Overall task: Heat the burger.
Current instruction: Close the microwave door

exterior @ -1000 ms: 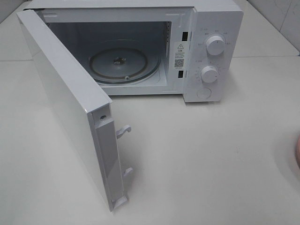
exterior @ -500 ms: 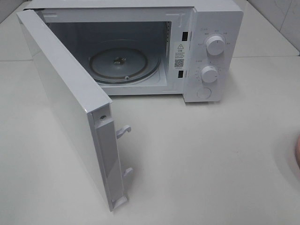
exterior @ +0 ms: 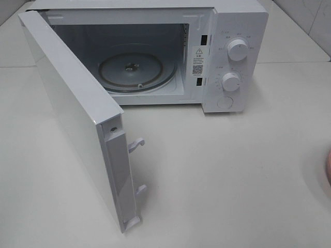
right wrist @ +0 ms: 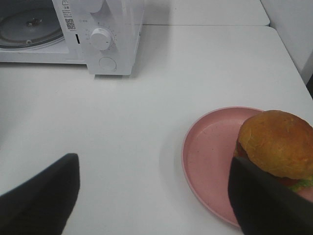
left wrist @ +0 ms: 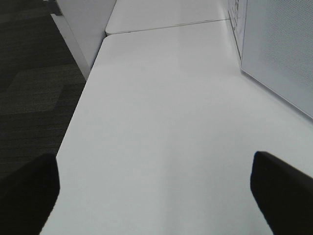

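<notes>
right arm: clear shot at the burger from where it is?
Probably yes. The right end effector is open, and the burger on the pink plate sits by one finger, off-center from the gap. Nothing lies between; it needs a small sideways shift.

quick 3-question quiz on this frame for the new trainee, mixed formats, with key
1. True or false: the microwave door is shut.
2. What does the burger sit on? A) the glass turntable B) the pink plate C) the bare table
3. Fill in: the right gripper is open, with one finger right by the ____.

Key:
1. False, it stands wide open.
2. B
3. burger
</notes>
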Robot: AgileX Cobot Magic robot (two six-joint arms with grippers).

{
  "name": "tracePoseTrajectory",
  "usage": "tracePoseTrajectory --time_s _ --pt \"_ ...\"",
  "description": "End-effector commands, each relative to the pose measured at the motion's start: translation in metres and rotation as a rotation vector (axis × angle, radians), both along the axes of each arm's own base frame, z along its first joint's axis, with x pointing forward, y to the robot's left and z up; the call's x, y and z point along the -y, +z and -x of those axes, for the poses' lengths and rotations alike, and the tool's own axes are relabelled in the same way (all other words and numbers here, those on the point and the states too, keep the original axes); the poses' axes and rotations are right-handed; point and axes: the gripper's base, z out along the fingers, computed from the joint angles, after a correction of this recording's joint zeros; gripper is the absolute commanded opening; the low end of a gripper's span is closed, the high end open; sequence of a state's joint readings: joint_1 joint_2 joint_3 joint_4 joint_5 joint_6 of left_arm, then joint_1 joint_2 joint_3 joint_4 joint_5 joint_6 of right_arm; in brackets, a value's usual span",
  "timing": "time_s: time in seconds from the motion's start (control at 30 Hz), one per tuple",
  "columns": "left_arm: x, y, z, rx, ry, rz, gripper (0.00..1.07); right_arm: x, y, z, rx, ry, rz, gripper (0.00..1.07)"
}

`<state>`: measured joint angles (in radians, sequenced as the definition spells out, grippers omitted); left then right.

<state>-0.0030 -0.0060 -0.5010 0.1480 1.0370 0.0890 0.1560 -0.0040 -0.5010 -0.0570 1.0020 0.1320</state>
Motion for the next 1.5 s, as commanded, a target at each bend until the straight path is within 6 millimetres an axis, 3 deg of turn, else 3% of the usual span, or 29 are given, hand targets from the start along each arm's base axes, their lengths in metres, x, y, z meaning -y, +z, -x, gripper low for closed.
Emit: tracePoseTrajectory --time_s 0.03,0.37,0.57,0.6,0.63,0.67,0.7,0.73,0.77,0.8,0.83,0.87,0.97,1.03,1.1,1.2,1.37,1.5 --pt "0.001 0.000 0.002 0.031 -0.001 0.012 1.01 0.001 -0.001 0.004 0.026 -0.008 -0.008 0.76" --pt "0.001 0.010 0.002 0.095 -0.009 0.010 1.00 0.001 -0.001 0.004 0.026 -0.009 -0.009 0.76" --pt "0.003 0.025 -0.016 0.191 -0.006 0.059 0.95 0.001 -0.001 0.004 0.026 -0.009 -0.009 0.76" --pt "0.003 0.029 -0.025 0.203 -0.004 0.082 0.86 0.001 -0.001 0.004 0.026 -0.009 -0.009 0.76" --pt "0.004 0.031 -0.035 0.195 -0.003 0.099 0.70 0.001 -0.001 0.004 0.026 -0.009 -0.009 0.76" --pt "0.004 0.031 -0.035 0.195 -0.003 0.099 0.70 0.001 -0.001 0.004 0.026 -0.009 -0.009 0.76" --pt "0.004 0.032 -0.041 0.190 -0.004 0.103 0.60 0.001 -0.001 0.004 0.026 -0.009 -0.009 0.76" --pt "0.004 0.033 -0.050 0.176 -0.004 0.114 0.42 0.001 -0.001 0.004 0.026 -0.009 -0.009 0.76" --pt "0.004 0.033 -0.050 0.176 -0.004 0.114 0.42 0.001 -0.001 0.004 0.026 -0.009 -0.009 0.76" --pt "0.004 0.033 -0.055 0.168 -0.003 0.120 0.31 0.001 -0.001 0.004 0.026 -0.009 -0.009 0.76" --pt "0.004 0.033 -0.055 0.168 -0.003 0.120 0.31 0.001 -0.001 0.004 0.026 -0.009 -0.009 0.76" --pt "0.005 0.035 -0.064 0.170 -0.008 0.121 0.13 0.001 -0.001 0.004 0.026 -0.009 -0.009 0.76" --pt "0.006 0.036 -0.077 0.176 -0.019 0.119 0.00 0.001 -0.001 0.004 0.026 -0.009 -0.009 0.76" --pt "0.006 0.037 -0.081 0.192 -0.024 0.119 0.00 0.001 -0.001 0.004 0.026 -0.009 -0.009 0.76" --pt "0.008 0.037 -0.098 0.262 -0.049 0.116 0.00 0.001 -0.001 0.004 0.026 -0.009 -0.009 0.76" --pt "0.008 0.036 -0.102 0.269 -0.054 0.116 0.00 0.001 -0.001 0.004 0.026 -0.009 -0.009 0.76" --pt "0.011 0.014 -0.130 0.298 -0.088 0.120 0.00 0.001 -0.001 0.004 0.026 -0.009 -0.009 0.76" --pt "0.013 -0.002 -0.141 0.314 -0.107 0.124 0.00 0.001 -0.001 0.004 0.026 -0.009 -0.009 0.76"
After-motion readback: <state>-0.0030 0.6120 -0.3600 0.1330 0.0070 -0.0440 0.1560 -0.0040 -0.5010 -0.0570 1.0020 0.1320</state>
